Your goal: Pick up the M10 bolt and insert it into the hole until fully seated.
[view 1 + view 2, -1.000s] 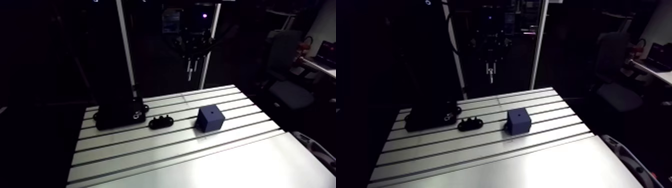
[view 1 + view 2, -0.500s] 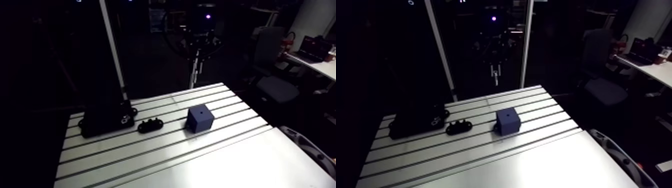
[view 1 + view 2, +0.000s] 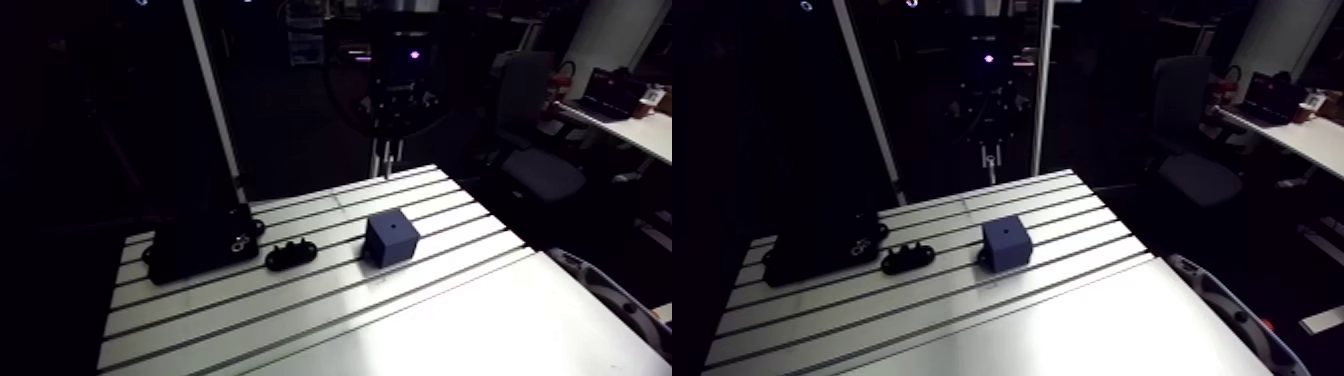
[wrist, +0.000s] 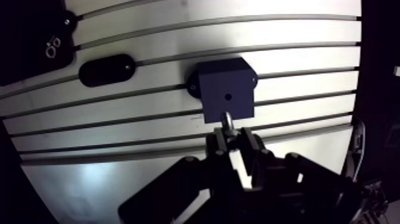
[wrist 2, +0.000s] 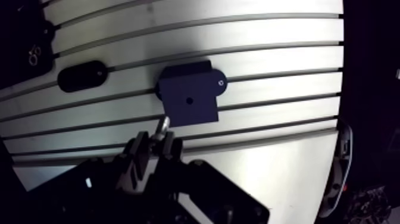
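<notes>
End effector pinches the M10 bolt by one end, clear above the tabletop, leaving the shank free for insertion. The bolt's long axis runs along the fingers, tip down. The blue block sits mid-tabletop, its hole facing up to receive it. Beyond lies a black oval fixture.

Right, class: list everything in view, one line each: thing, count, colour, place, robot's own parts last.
table: one, silver, slotted, under everything.
block: one, dark blue, mid-table, a hole in its top.
oval piece: one, black, on the table beside the block, not touching.
box: one, black with white marking, on the table past the oval piece.
bolt: one, silvery, held in the pincer, above the table.
pincer: one, black, raised above the table, shut on the bolt.
</notes>
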You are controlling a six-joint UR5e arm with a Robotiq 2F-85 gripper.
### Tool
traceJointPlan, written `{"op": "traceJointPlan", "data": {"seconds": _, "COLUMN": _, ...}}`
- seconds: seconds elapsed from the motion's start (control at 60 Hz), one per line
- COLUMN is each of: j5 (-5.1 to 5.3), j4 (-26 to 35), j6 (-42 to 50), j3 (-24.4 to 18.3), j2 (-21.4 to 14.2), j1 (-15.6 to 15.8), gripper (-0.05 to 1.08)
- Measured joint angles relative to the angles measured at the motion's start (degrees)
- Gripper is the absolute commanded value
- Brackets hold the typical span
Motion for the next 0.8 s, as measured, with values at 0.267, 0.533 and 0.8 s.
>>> {"op": "traceJointPlan", "data": {"seconds": 0.267, "j5": -0.02, "j4": -1.9, "j6": -2.2, "j3": 1.7, "j2": 0.5, "j1": -1.4, "gripper": 1.08}}
{"op": "traceJointPlan", "data": {"seconds": 0.533, "j5": 0.04, "j4": -3.0, "j6": -3.0, "j3": 3.2, "j2": 1.0, "j1": -3.2, "gripper": 1.08}}
{"op": "traceJointPlan", "data": {"seconds": 0.8, "j5": 0.25, "j4": -3.1, "j6": -3.8, "j3": 5.1, "j2": 1.1, "j1": -3.8, "gripper": 1.08}}
